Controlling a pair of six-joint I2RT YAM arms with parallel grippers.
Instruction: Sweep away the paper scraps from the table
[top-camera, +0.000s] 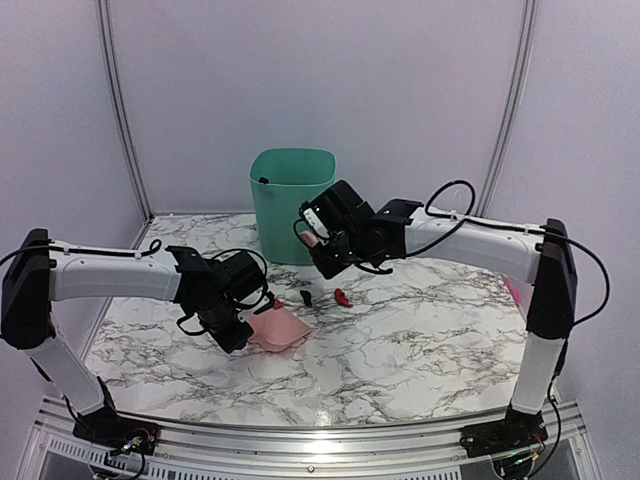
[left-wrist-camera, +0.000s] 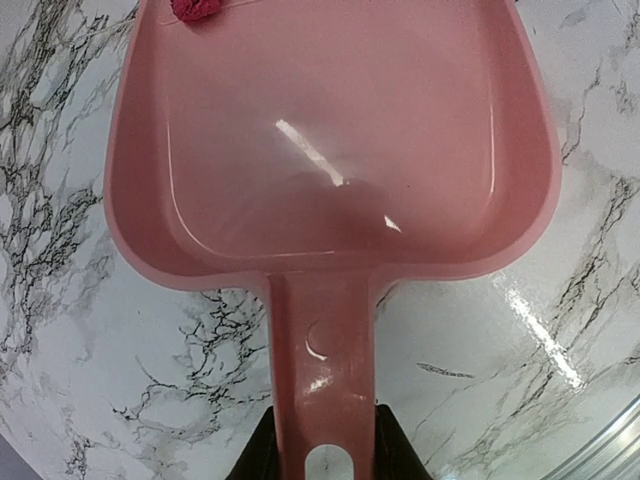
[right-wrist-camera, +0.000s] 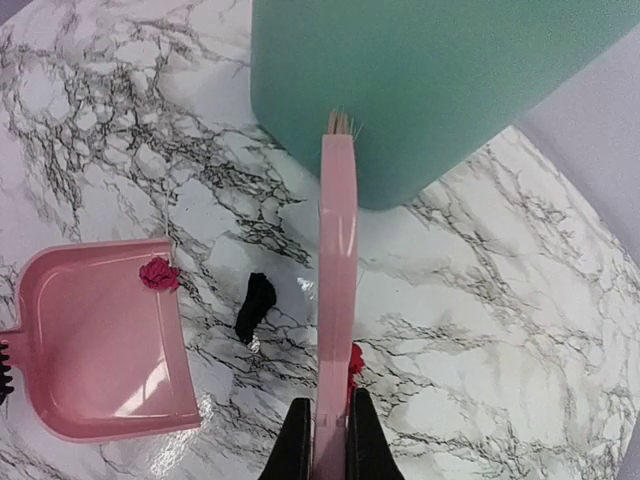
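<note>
My left gripper (left-wrist-camera: 322, 450) is shut on the handle of a pink dustpan (left-wrist-camera: 330, 150) that lies flat on the table (top-camera: 420, 350). A magenta paper scrap (left-wrist-camera: 198, 8) sits at the pan's front lip. Held above the table, my right gripper (right-wrist-camera: 328, 440) is shut on a pink brush (right-wrist-camera: 338, 300) whose bristle end points at the bin. A black scrap (right-wrist-camera: 255, 303) lies between the pan and the brush. A red scrap (right-wrist-camera: 356, 360) lies just right of the brush, partly hidden behind it.
A green bin (top-camera: 292, 205) stands at the back centre of the table, just beyond the brush tip. White walls close in the back and sides. A metal rail (top-camera: 300, 440) runs along the table's front edge.
</note>
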